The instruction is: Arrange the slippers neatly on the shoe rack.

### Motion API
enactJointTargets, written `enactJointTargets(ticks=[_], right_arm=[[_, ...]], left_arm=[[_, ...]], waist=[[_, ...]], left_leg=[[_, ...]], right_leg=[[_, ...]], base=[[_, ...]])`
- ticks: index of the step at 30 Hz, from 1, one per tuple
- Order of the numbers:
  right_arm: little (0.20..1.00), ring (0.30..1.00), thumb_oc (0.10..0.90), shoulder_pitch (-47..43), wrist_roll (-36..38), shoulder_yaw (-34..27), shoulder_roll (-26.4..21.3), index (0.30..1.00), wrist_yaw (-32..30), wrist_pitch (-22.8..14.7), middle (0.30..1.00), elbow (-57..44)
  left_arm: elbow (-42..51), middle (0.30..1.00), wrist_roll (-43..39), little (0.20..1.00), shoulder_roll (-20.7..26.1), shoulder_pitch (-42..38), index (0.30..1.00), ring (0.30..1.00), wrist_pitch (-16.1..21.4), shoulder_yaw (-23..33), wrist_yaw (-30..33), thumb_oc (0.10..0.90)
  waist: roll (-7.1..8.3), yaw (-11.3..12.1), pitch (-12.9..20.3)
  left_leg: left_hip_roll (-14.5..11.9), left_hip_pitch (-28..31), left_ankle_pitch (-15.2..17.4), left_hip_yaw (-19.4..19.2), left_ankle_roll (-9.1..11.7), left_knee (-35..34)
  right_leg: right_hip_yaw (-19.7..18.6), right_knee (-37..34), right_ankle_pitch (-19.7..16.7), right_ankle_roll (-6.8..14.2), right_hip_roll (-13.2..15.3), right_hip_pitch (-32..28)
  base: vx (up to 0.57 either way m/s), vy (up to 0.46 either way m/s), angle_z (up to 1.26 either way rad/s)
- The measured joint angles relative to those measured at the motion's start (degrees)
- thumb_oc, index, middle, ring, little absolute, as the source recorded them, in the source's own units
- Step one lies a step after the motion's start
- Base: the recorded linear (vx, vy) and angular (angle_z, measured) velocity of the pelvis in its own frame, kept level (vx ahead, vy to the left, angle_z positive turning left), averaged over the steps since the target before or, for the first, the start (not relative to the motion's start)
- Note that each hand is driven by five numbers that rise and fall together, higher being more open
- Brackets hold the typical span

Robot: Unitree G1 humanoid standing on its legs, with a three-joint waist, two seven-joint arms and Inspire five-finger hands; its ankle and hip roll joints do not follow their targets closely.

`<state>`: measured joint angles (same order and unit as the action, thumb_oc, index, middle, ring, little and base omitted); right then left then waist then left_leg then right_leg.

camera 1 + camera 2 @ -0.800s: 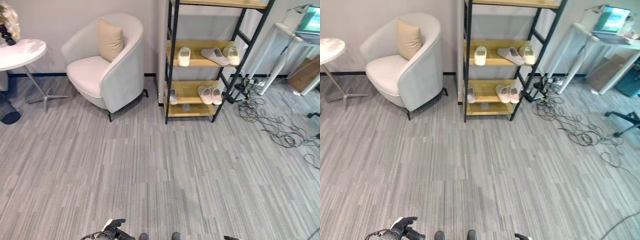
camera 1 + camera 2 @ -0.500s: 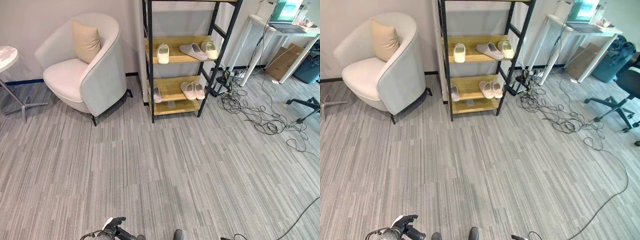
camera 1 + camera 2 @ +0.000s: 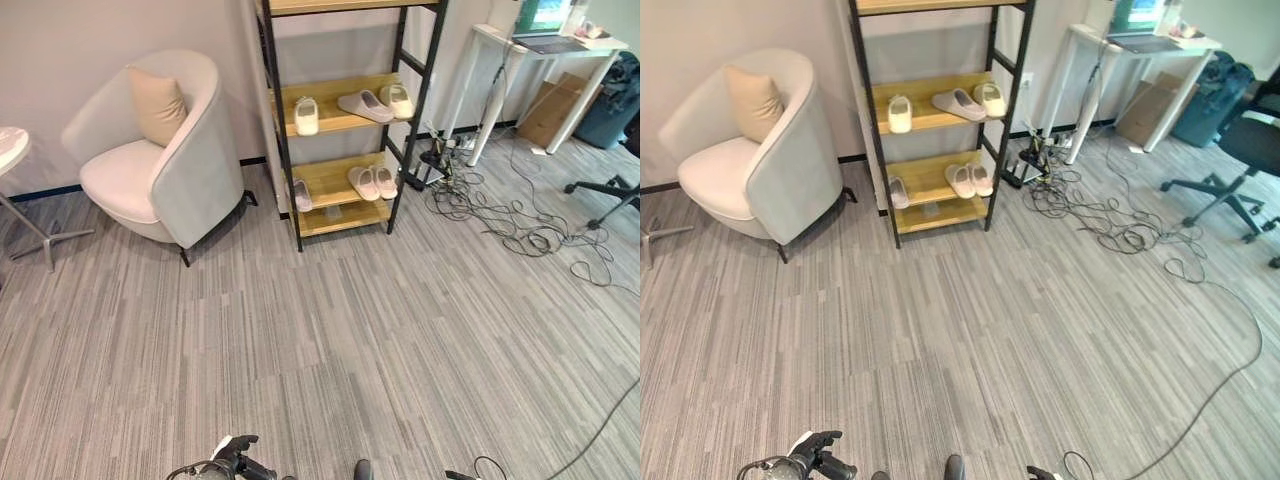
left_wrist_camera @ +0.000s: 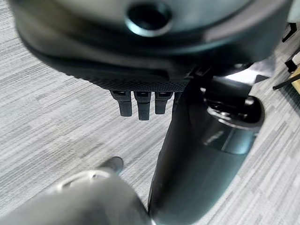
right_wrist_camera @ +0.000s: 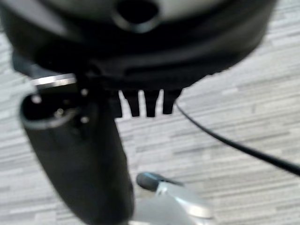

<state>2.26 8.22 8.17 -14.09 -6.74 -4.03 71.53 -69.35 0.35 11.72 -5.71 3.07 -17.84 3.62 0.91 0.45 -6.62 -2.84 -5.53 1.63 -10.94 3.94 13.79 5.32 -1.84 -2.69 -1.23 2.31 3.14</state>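
A black-framed rack with pale wooden shelves stands against the wall, an upholstered armchair beside it and tangled cables on the striped grey carpet on its other side. Six slippers sit on the rack: three cream and grey ones on its middle shelf, a pinkish pair and a single on the shelf below. Well short of the rack, the left hand and right hand hang empty with fingers straight, seen over bare carpet in the wrist views.

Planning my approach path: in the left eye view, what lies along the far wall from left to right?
Round side table → armchair with its cushion → shoe rack holding the slippers → tangle of cables → white desk → cardboard box.
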Motion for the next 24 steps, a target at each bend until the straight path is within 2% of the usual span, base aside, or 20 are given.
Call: enactJointTargets(ticks=[1, 3, 4, 5, 6, 7, 10, 13, 14, 16, 18, 19, 20, 21, 22, 23, 24], right_arm=[[0.900, 0.900, 0.800, 0.0, 0.7, -0.3, -0.1, 0.900, 0.0, 0.0, 0.900, 0.0], [0.900, 0.900, 0.800, 0.5, 2.4, -1.3, -0.3, 0.900, 0.0, 0.0, 0.900, 0.0], [0.900, 0.900, 0.800, 0.7, 2.5, -1.4, -0.5, 0.900, 0.0, 0.0, 0.900, 0.0], [0.900, 0.900, 0.800, 0.7, 2.7, -1.3, -0.7, 0.900, 0.0, 0.1, 0.900, 0.1], [0.900, 0.900, 0.800, 0.8, 2.9, -1.2, -0.5, 0.900, 0.0, 0.1, 0.900, 0.0], [0.900, 0.900, 0.800, 0.6, 3.3, -1.2, -0.3, 0.900, 0.0, 0.0, 0.900, 0.0], [0.900, 0.900, 0.800, 1.2, 3.4, -1.4, 0.1, 0.900, 0.1, 0.0, 0.900, -0.1], [0.900, 0.900, 0.800, 0.8, 3.4, -1.5, 0.1, 0.900, 0.1, -0.3, 0.900, -0.5], [0.900, 0.900, 0.800, 0.4, 3.4, -1.9, -0.1, 0.900, 0.3, -0.4, 0.900, -0.7], [0.900, 0.900, 0.800, -0.5, 3.6, -1.9, -0.2, 0.900, 0.4, -0.4, 0.900, -1.1], [0.900, 0.900, 0.800, -2.5, 3.9, -1.9, -0.1, 0.900, 0.7, -0.4, 0.900, -2.0], [0.900, 0.900, 0.800, -3.0, 3.9, -1.9, -0.2, 0.900, 1.0, -0.6, 0.900, -2.8], [0.900, 0.900, 0.800, -3.8, 3.9, -1.9, -0.2, 0.900, 1.3, -0.8, 0.900, -2.8], [0.900, 0.900, 0.800, -4.7, 4.0, -1.9, 0.4, 0.900, 1.4, -0.6, 0.900, -2.6], [0.900, 0.900, 0.800, -4.7, 4.0, -1.8, 0.7, 0.900, 1.5, -0.7, 0.900, -2.8], [0.900, 0.900, 0.800, -4.3, 4.2, -1.9, 1.0, 0.900, 1.5, -0.7, 0.900, -2.8], [0.900, 0.900, 0.800, -3.8, 4.3, -1.9, 1.0, 0.900, 1.5, -0.7, 0.900, -2.8]], left_arm=[[0.0, 0.900, -0.3, 0.900, -0.6, 0.0, 0.900, 0.900, 0.3, 0.0, 0.0, 0.800], [-0.7, 0.900, -0.3, 0.900, -2.4, 0.0, 0.900, 0.900, 0.6, 0.0, -0.1, 0.800], [-0.9, 0.900, -0.3, 0.900, -2.8, 0.1, 0.900, 0.900, 0.6, 0.0, -0.2, 0.800], [-1.1, 0.900, -0.4, 0.900, -3.3, 0.1, 0.900, 0.900, 0.5, 0.2, -0.2, 0.800], [-1.2, 0.900, -0.3, 0.900, -3.2, 0.1, 0.900, 0.900, 0.6, 0.2, -0.2, 0.800], [-0.9, 0.900, -0.4, 0.900, -3.1, -0.1, 0.900, 0.900, 0.6, 0.6, -0.2, 0.800], [-0.2, 0.900, -0.4, 0.900, -2.8, 0.1, 0.900, 0.900, 0.6, 1.0, -0.2, 0.800], [-0.3, 0.900, -0.4, 0.900, -2.4, 0.5, 0.900, 0.900, 0.7, 1.0, -0.3, 0.800], [-0.3, 0.900, -0.4, 0.900, -2.3, 0.2, 0.900, 0.900, 0.6, 0.9, -0.5, 0.800], [-0.2, 0.900, -0.4, 0.900, -1.8, 0.0, 0.900, 0.900, 0.6, 0.9, -0.5, 0.800], [-0.5, 0.900, -0.6, 0.900, -0.8, -1.0, 0.900, 0.900, 0.4, 0.7, -0.5, 0.800], [-0.4, 0.900, -1.2, 0.900, -0.1, -1.1, 0.900, 0.900, 0.5, 0.4, -0.5, 0.800], [-0.2, 0.900, -1.5, 0.900, 0.2, -1.1, 0.900, 0.900, 0.7, 0.4, -0.4, 0.800], [-0.4, 0.900, -1.5, 0.900, 0.4, -1.1, 0.900, 0.900, 0.6, 0.5, -0.4, 0.800], [-0.5, 0.900, -1.5, 0.900, 1.1, -1.0, 0.900, 0.900, 0.6, 0.7, -0.4, 0.800], [-0.5, 0.900, -1.6, 0.900, 1.5, -1.0, 0.900, 0.900, 0.6, 0.7, -0.4, 0.800], [-0.7, 0.900, -1.6, 0.900, 1.2, -1.1, 0.900, 0.900, 0.7, 0.6, -0.4, 0.800]], waist=[[-0.22, 0.0, 0.0], [-1.81, -1.3, -0.1], [-2.38, -1.4, 0.0], [-3.44, -1.1, -0.1], [-3.19, -1.2, -0.2], [-2.82, -0.3, -0.2], [-2.21, 0.8, -0.2], [-2.45, 1.1, 0.5], [-2.67, 1.4, 0.6], [-2.71, 1.7, 0.6], [-2.21, 1.6, -0.3], [-2.12, 0.7, -0.3], [-2.19, 0.5, -0.4], [-0.95, 0.0, -0.3], [-0.16, 0.0, 0.0], [0.37, -0.1, 0.3], [0.14, -0.3, 0.2]], left_leg=[[0.8, 0.3, 0.5, 1.2, -0.1, -2.3], [0.4, 1.6, 0.0, 2.1, 0.8, -10.6], [0.1, 1.7, 0.0, 2.1, 0.7, -11.8], [-0.7, 2.2, -1.9, 2.0, -0.2, -12.7], [-0.7, 1.9, -1.9, 1.9, 0.0, -12.2], [-0.6, 2.0, -1.3, 0.6, -0.5, -12.2], [0.2, 4.6, -1.4, -1.2, -1.4, -14.0], [0.9, 6.2, -1.0, -2.7, -2.9, -14.8], [0.7, 6.5, -0.9, -3.1, -3.2, -15.4], [0.3, 6.8, -1.1, -4.2, -3.1, -15.7], [-0.7, 6.4, -0.2, -4.9, -3.7, -13.0], [-1.1, 7.9, 0.0, -4.4, -3.8, -14.1], [-1.0, 9.7, 1.2, -4.2, -4.1, -16.0], [0.6, 10.9, 1.3, -4.6, -4.5, -17.6], [1.5, 12.0, 1.6, -5.0, -4.4, -18.9], [2.0, 12.3, 1.1, -5.2, -4.6, -18.9], [2.0, 12.4, 2.1, -5.2, -4.8, -18.9]], right_leg=[[-0.9, -0.6, -0.1, -0.2, 0.1, 0.0], [-1.0, -0.5, -0.2, -0.1, -0.4, 0.4], [-1.0, -0.6, -0.2, 0.0, -0.9, 0.6], [-1.3, -0.7, -0.3, 0.4, -1.7, 0.6], [-2.1, -2.1, -0.1, 0.6, -1.7, -0.1], [-2.4, -3.1, -0.2, 0.8, -1.9, -0.6], [-3.2, -1.5, -1.2, 1.7, -0.9, -0.5], [-4.6, -3.1, -1.7, 2.3, -0.7, -1.7], [-4.6, -0.9, -1.2, 3.7, -0.8, -0.3], [-4.1, 4.4, 0.0, 5.1, -1.3, 2.9], [-3.7, 14.5, 0.7, 6.3, -1.5, 7.9], [-1.3, 19.7, 1.3, 7.3, -1.2, 10.3], [0.7, 22.0, 3.2, 8.7, -0.6, 11.4], [2.5, 23.0, 5.8, 8.1, 1.1, 12.0], [3.3, 21.7, 6.5, 7.5, 1.5, 12.0], [3.9, 19.9, 6.1, 7.3, 2.0, 11.7], [4.0, 18.8, 6.2, 6.8, 2.0, 13.0]], base=[[0.24, 0.013, -0.27], [0.31, 0.017, -0.20], [0.35, 0.016, -0.17], [0.35, 0.021, -0.18], [0.27, 0.032, -0.35], [0.26, 0.066, -0.34], [0.21, 0.071, -0.34], [0.23, 0.085, -0.31], [0.17, 0.061, -0.34], [0.11, 0.035, -0.41], [0.21, 0.025, -0.48], [0.37, -0.007, -0.45], [0.29, -0.022, -0.37], [0.22, -0.039, -0.37], [0.22, -0.064, -0.22], [0.42, -0.148, -0.15], [0.44, -0.177, -0.10]])
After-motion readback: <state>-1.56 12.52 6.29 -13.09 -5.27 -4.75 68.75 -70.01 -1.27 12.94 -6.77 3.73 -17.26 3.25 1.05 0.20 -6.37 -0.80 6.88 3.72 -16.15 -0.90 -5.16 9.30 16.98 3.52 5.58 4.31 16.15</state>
